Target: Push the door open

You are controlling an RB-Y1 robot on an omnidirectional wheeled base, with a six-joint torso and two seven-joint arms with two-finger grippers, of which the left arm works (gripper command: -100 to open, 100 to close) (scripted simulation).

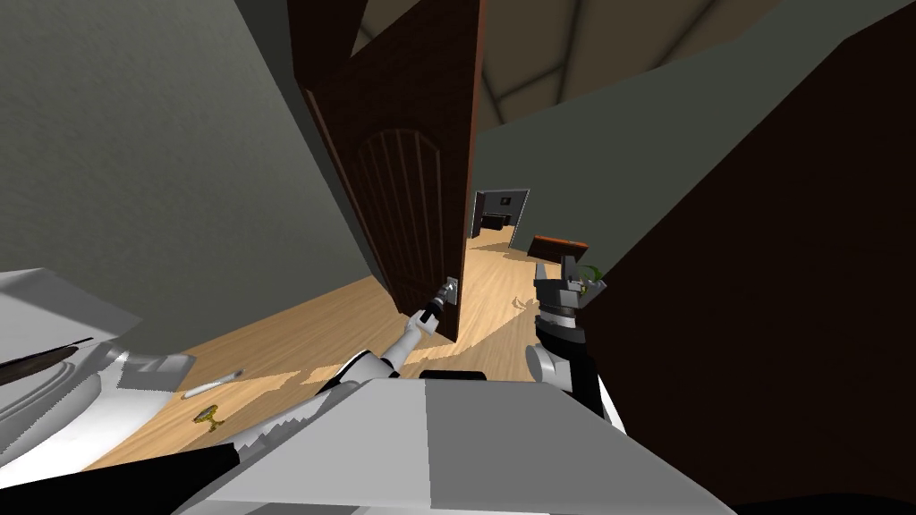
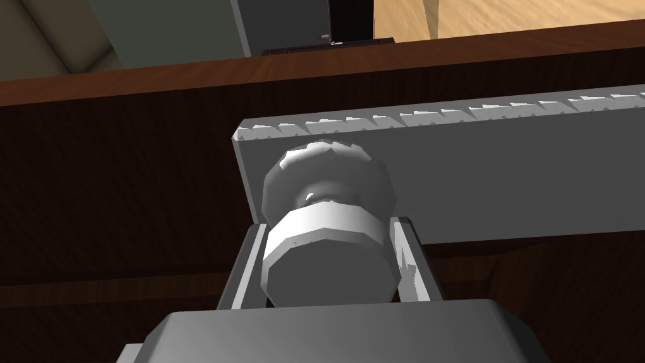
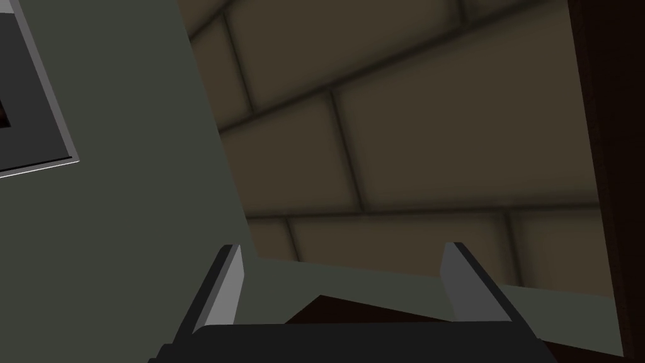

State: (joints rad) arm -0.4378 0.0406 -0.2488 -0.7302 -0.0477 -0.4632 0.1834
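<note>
Door (image 1: 402, 179): dark brown wood grain with an arched, ribbed panel. It is standing partly swung, directly ahead of the left pincer (image 2: 329, 230). Light wooden floor (image 1: 501, 277) is showing past its free edge. Knob (image 2: 327, 208): light grey, round and stepped, sitting on a long grey backplate (image 2: 504, 183) close to that free edge. The left pincer is clamping the knob, one blade finger (image 2: 244, 271) pressing each side, with the knob sitting deep between them against the dark pincer block.

Handling, judged: the door is looking tall, rigid and heavy. It is hanging on hinges at the side far from the pincer, so it should be swinging in an arc, not sliding. The knob is looking smooth and hard, and the thin blades may be slipping round it under a sideways load. The best hold is where the pincer is sitting now, since the free edge is giving the longest lever. The push should be going straight along the pincer's axis, with the wrist following the arc.

Off to the right of it, the right pincer (image 1: 562, 268) is hanging raised, its blades (image 3: 220, 283) standing wide apart and gripping nothing. A dark brown plane (image 1: 787, 268) is rising just beyond it.
</note>
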